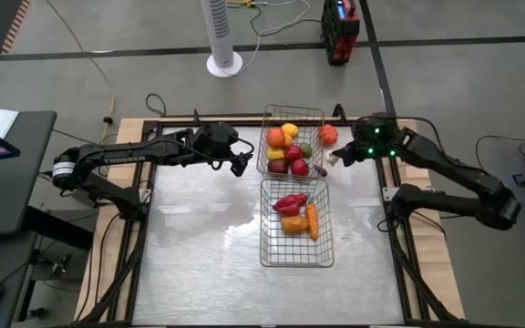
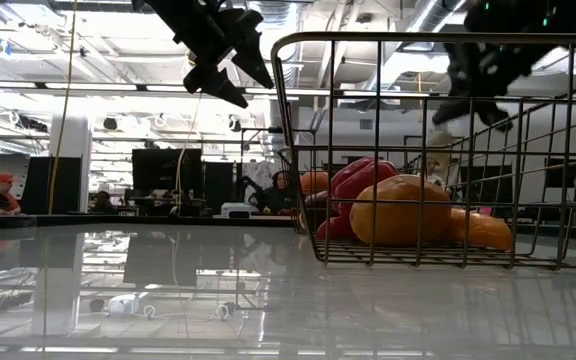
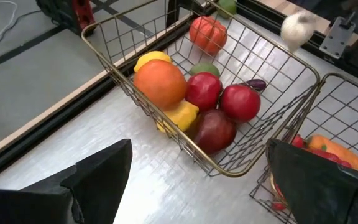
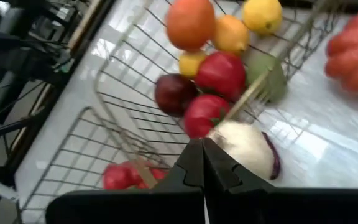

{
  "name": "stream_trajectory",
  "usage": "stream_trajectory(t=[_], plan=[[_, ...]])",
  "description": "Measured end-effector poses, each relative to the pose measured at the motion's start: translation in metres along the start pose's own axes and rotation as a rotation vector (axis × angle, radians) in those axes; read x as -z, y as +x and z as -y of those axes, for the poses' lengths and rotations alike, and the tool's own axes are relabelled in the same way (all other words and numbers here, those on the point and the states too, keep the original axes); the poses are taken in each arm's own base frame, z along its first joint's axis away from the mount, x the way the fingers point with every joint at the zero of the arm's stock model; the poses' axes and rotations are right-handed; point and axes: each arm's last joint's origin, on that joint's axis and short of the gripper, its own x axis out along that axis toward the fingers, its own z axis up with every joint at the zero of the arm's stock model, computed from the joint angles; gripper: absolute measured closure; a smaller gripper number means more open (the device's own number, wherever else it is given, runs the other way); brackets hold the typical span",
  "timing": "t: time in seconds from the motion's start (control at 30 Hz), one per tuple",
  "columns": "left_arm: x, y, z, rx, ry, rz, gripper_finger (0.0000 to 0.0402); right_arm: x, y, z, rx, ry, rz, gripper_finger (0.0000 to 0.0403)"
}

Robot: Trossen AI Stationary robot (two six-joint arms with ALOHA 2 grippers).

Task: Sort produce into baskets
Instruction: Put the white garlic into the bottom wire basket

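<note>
Two wire baskets stand mid-table. The far basket (image 1: pixel 265 137) holds an orange (image 3: pixel 160 84), lemons, red apples or tomatoes (image 3: pixel 240 102) and a lime. The near basket (image 1: pixel 264 228) holds red peppers (image 1: pixel 290 203) and a carrot (image 1: pixel 312 221). A ribbed red tomato (image 1: pixel 327 135) rests on the table right of the far basket. My right gripper (image 1: pixel 340 158) is beside that basket's right near corner, shut on a pale garlic (image 4: pixel 244 146). My left gripper (image 1: pixel 241 165) hangs open and empty left of the far basket, above the table. My right gripper is shut on the garlic at its near side (image 4: pixel 219 142), at the very tips of the fingers. The fingertips hide which part they have. The garlic (image 2: pixel 438 138) hangs below the gripper, lifted clear of the table and the basket rim.
A small purple thing (image 3: pixel 257 84) lies at the far basket's right near corner. Bare table lies left of the baskets (image 1: pixel 199 237) and near the front edge. The table's frame rails (image 1: pixel 399 228) run along both sides. A white fan stand (image 1: pixel 224 62) is beyond the far edge.
</note>
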Motion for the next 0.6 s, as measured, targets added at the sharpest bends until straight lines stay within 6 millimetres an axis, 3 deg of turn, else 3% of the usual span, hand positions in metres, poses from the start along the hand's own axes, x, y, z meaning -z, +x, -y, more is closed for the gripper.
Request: stream_trajectory(t=[0.33, 0.47, 0.6], plan=[[-0.001, 0.0, 0.0, -0.006, 0.006, 0.007, 0.0045, -0.028, -0.035, -0.04, -0.088, -0.112, 0.072, 0.0386], [-0.001, 0.0, 0.0, -0.004, 0.008, 0.014, 0.0045, -0.028, -0.036, -0.04, -0.078, -0.129, 0.063, 0.0378], [-0.001, 0.0, 0.0, -0.004, 0.007, 0.014, 0.0045, -0.02, -0.03, -0.032, 0.032, -0.141, -0.024, 0.0335]])
